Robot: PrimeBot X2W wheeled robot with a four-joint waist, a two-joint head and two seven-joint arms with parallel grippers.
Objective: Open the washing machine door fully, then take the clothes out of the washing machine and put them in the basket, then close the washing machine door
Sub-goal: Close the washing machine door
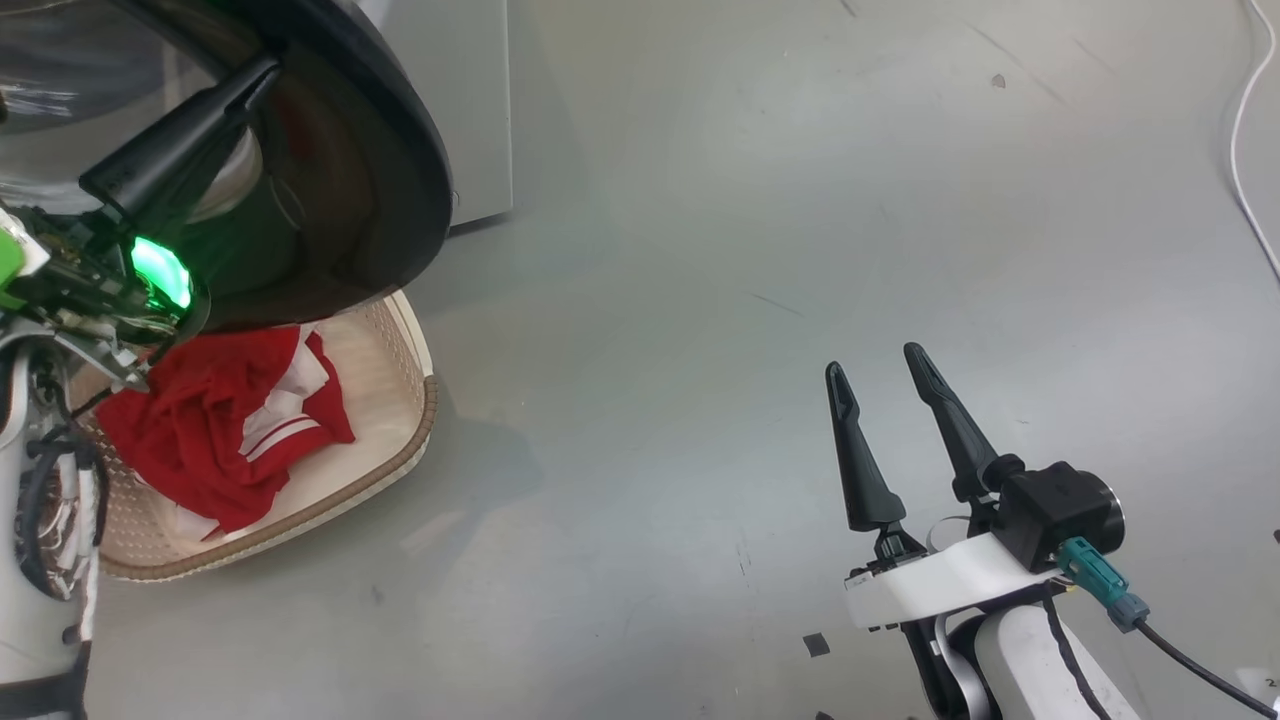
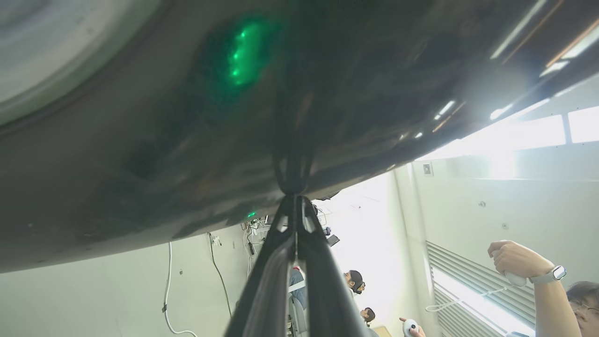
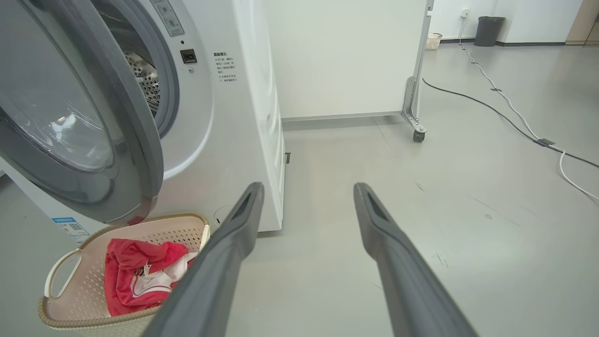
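Head view had the washing machine door (image 1: 400, 190) at ten o'clock, standing partly open, its lower edge over the basket (image 1: 405, 450) at eight o'clock. The clothes (image 1: 200, 430), red with white stripes, lay inside the basket. The left gripper (image 2: 295, 199) had its fingers pressed together, tips against the door's glossy black face. The right gripper (image 1: 875, 362), at four o'clock, stood with fingers apart, holding nothing, above the floor (image 1: 700, 300). Right wrist view put the washing machine (image 3: 224, 121) at ten o'clock, just behind the basket.
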